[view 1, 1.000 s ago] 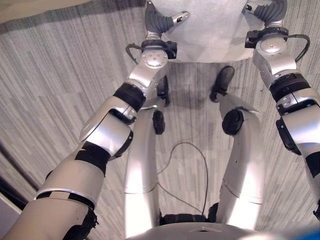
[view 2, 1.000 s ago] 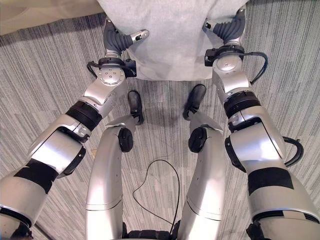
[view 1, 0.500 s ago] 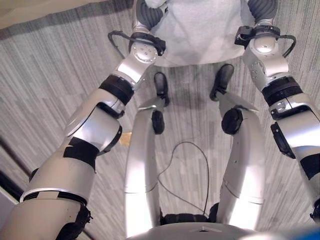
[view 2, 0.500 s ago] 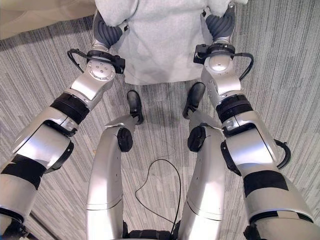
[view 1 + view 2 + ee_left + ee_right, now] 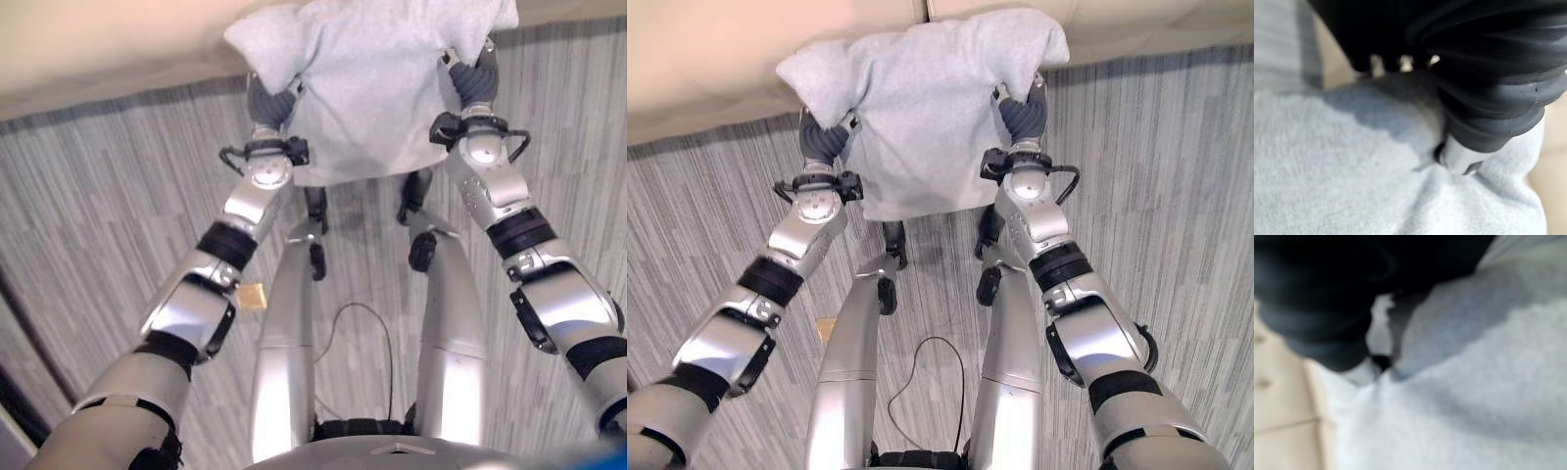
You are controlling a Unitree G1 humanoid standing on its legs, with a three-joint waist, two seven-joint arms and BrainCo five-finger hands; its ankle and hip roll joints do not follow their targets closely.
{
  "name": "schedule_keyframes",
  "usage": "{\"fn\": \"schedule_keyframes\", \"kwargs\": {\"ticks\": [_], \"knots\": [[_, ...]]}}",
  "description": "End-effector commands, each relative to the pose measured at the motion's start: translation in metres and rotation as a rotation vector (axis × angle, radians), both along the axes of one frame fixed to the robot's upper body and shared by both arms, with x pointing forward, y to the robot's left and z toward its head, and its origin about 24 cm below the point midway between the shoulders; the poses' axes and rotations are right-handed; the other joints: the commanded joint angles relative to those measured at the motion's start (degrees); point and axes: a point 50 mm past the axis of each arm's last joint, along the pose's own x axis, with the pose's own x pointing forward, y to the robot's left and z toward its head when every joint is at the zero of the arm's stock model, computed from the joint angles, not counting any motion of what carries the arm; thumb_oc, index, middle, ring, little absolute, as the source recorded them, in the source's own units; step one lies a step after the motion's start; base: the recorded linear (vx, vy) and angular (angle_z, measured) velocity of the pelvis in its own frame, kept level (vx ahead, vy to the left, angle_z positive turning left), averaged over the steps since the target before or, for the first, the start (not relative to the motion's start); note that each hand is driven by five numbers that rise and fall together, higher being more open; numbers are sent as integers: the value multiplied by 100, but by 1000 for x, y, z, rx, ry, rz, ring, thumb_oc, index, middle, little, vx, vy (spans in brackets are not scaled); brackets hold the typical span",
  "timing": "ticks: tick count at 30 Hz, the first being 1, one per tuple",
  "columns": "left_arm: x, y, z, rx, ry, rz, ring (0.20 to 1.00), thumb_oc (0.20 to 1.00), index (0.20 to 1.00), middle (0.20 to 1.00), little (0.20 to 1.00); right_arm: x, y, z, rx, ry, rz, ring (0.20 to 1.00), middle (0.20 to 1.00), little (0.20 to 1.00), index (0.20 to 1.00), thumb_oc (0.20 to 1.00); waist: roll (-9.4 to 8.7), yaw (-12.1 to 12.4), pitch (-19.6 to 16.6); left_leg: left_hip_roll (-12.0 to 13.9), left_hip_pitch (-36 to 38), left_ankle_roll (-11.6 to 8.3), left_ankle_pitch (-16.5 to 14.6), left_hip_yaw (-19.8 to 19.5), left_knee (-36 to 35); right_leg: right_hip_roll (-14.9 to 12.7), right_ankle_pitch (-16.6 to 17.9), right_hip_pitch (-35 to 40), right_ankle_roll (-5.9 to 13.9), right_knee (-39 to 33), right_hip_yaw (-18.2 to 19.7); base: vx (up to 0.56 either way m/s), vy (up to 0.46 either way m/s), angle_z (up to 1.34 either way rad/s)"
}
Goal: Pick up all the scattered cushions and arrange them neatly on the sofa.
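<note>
1. I held the grey cushion [image 5: 926, 117] at upper centre of frame, over the beige sofa [image 5: 715, 78] edge.
2. My left robot hand [image 5: 823, 142] and right robot hand [image 5: 1021, 116] gripped its sides; their fingers were buried, so I cannot tell the grip.

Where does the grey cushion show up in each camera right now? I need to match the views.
Left eye view: grey cushion top centre, between both wrists.
Right eye view: cushion top centre, against the beige sofa.
Left wrist view: fills the lower part.
Right wrist view: lower right.
Shared landmark: the beige sofa behind the cushion.
</note>
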Motion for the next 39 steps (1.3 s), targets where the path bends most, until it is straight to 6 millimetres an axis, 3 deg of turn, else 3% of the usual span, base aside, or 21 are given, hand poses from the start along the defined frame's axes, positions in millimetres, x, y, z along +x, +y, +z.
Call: {"fn": "schedule_keyframes", "kwargs": {"ticks": [1,4,5,8,12,13,17,20,22,23,27,29,32,35,37,39], "knots": [[-21,-44,25,-68,-207,-198,200,200,200,200,200,-46,86,35,-45,-326,393,200,200,200,200,200,79,124,-730,-258,353,-250,92,-805,-580,22,-258,704,923,-399,102,25,20,10],[-30,-38,12,-71,-201,-204,200,200,200,200,200,-50,83,11,-33,-273,399,200,200,200,200,200,54,214,-790,-294,1193,-243,129,-875,-953,-20,-202,1618,904,-883,-59,19,31,10],[-31,-35,6,-55,-187,-201,200,200,200,200,200,-50,82,3,-55,-251,394,200,200,200,200,200,42,240,-798,-322,1367,-226,321,-882,-1086,-41,6,1858,863,-1116,-157,15,90,15],[-41,-27,-18,-60,-137,-199,200,200,200,200,200,-58,79,-28,-17,-169,425,200,200,200,200,200,19,343,-953,-333,2451,-194,309,-919,-1512,-46,47,3071,879,-1669,-395,68,63,14],[-45,-26,-34,-76,-88,-208,200,200,200,200,200,-63,79,-43,-6,-126,438,200,200,200,200,200,-14,370,-1017,-327,3003,-188,267,-908,-1647,-27,69,3754,899,-1967,-492,98,66,6],[-50,-24,-45,-83,-60,-212,200,200,200,200,200,-67,77,-56,1,-90,439,200,200,200,200,200,-41,404,-1156,-318,3458,-182,198,-872,-1749,-23,89,4274,926,-2189,-587,133,103,3],[-60,-17,-65,-92,-4,-215,200,200,200,200,200,-78,75,-81,22,-20,455,200,200,200,200,200,-95,446,-1443,-370,4144,-140,67,-828,-1924,-23,131,5040,989,-2513,-653,143,129,6],[-67,-12,-80,-93,47,-221,200,200,200,200,200,-85,74,-98,-39,29,468,200,200,200,200,200,-64,468,-1679,-475,4773,20,-89,-792,-2135,-115,133,5404,1113,-2292,-579,169,180,3],[-67,-12,-80,-93,47,-221,200,200,200,200,200,-85,74,-99,-39,29,468,200,200,200,200,200,-65,472,-1665,-478,4796,22,-89,-786,-2142,-120,126,5417,1116,-2284,-572,83,113,-1],[-71,-11,-86,-89,65,-225,200,200,200,200,200,-88,74,-104,-33,51,474,200,200,200,200,200,-58,439,-1739,-512,5030,92,-153,-740,-2239,-145,316,5464,1207,-2059,-470,99,140,-10],[-75,-5,-92,-80,84,-221,200,200,200,200,200,-91,67,-109,-34,62,457,200,200,200,200,200,29,415,-1850,-503,5452,154,-206,-712,-2452,78,307,5465,1213,-1652,-169,118,116,-16],[-76,-3,-96,-92,95,-215,200,200,200,200,200,-91,60,-113,-29,75,440,200,200,200,200,200,-8,352,-1936,-530,5640,121,-199,-771,-2609,485,136,5477,1085,-2144,82,156,-2,-19],[-77,1,-101,-90,117,-210,200,200,200,200,200,-90,53,-118,-21,98,426,200,200,200,200,200,-95,359,-2090,-521,5927,66,-223,-805,-2855,629,351,5600,1054,-3212,-71,219,-77,-13],[-79,1,-110,-84,154,-220,200,200,200,200,200,-92,43,-124,-30,118,404,200,200,200,200,200,-192,245,-2203,-520,6136,6,-314,-938,-2840,844,430,5734,1032,-3504,290,264,-115,8],[-80,-3,-114,-86,164,-238,200,200,200,200,200,-93,35,-127,-40,125,378,200,200,200,200,200,-206,199,-2286,-411,6118,-156,-229,-972,-2660,909,411,5938,974,-3574,302,247,-155,45],[-81,-9,-118,-114,179,-264,200,200,200,200,200,-95,23,-130,-27,134,335,200,200,200,200,200,-196,50,-2303,-159,5832,-432,95,-755,-2008,926,320,6144,842,-3644,62,164,-181,58]]}}
